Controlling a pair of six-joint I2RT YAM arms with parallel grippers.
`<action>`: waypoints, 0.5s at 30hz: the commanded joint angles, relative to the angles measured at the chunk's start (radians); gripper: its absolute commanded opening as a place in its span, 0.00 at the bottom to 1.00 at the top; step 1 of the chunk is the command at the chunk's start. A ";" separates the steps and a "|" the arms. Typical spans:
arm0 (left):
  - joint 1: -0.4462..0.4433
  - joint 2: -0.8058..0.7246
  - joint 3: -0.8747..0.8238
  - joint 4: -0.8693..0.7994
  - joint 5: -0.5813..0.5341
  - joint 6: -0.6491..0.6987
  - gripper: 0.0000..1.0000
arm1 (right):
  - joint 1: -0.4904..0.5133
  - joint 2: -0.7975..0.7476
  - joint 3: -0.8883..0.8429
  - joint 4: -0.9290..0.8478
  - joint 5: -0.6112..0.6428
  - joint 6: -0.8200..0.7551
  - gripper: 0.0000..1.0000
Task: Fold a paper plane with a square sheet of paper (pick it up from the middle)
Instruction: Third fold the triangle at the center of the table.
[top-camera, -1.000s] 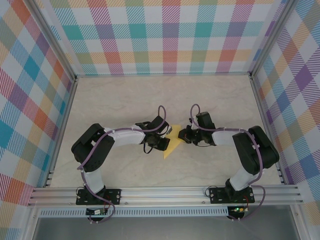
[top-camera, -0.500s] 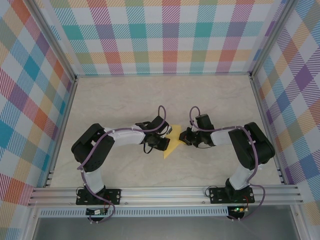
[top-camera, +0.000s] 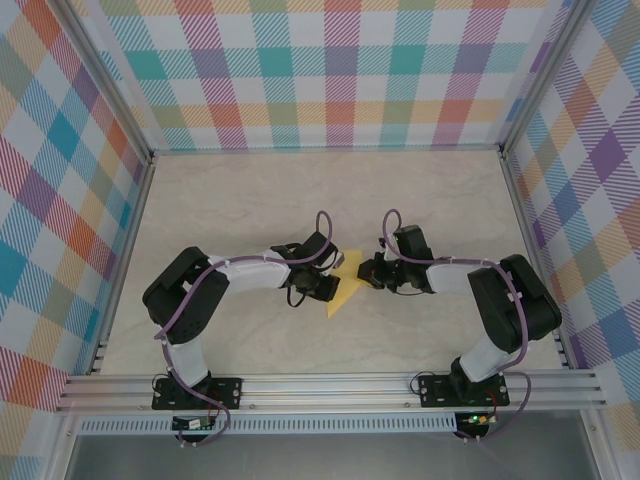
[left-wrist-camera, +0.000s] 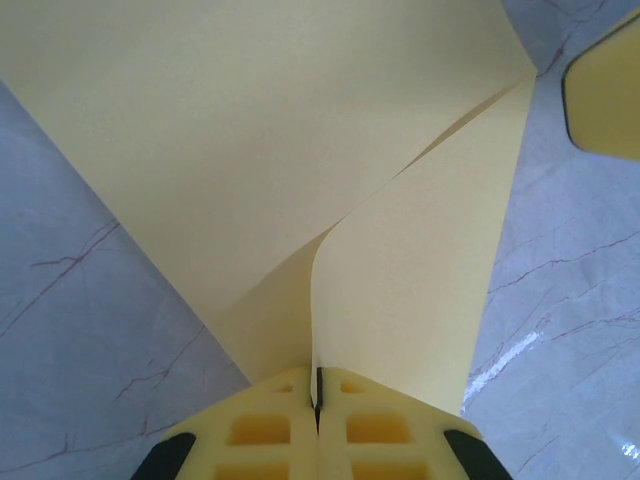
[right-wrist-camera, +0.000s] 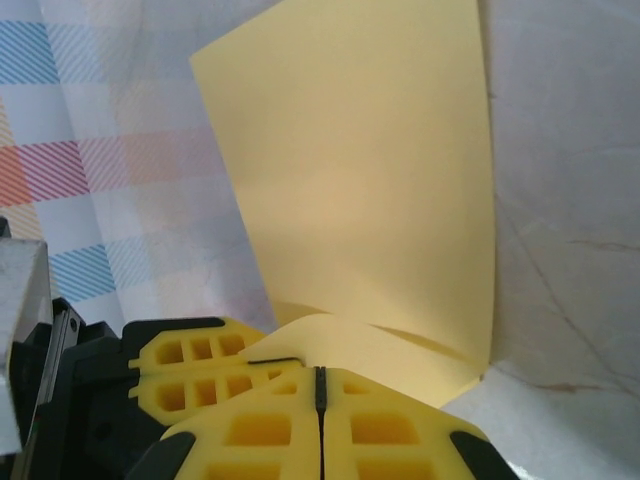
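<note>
The square sheet of paper (top-camera: 346, 289) is bright yellow, folded and creased, and lies at the middle of the table, held only by my left gripper. My left gripper (top-camera: 332, 284) is shut on its near-left edge. In the left wrist view the pads (left-wrist-camera: 270, 425) pinch a curled flap of the paper (left-wrist-camera: 300, 150). My right gripper (top-camera: 363, 272) is shut on nothing, just off the opposite side. In the right wrist view its pads (right-wrist-camera: 390, 430) are shut, empty, in front of a bent-over flap of the paper (right-wrist-camera: 370, 180), with the left gripper's fingers (right-wrist-camera: 195, 375) close beside them.
The marble-look table (top-camera: 250, 200) stretches bare to the back and both sides. Plaid walls (top-camera: 340, 70) enclose it on three sides. An aluminium rail (top-camera: 330, 386) with both arm bases runs along the near edge.
The right arm's elbow swung a little to the left and came back. Both grippers and the paper stay where they were.
</note>
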 joint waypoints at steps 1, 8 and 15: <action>-0.002 0.048 -0.025 -0.060 -0.021 0.013 0.04 | 0.016 0.002 0.016 0.000 -0.072 -0.022 0.06; -0.002 0.047 -0.026 -0.062 -0.017 0.013 0.05 | 0.048 0.086 0.063 -0.021 -0.050 -0.036 0.06; -0.002 0.041 -0.025 -0.063 -0.020 0.014 0.05 | 0.049 0.138 0.037 -0.074 0.009 -0.071 0.06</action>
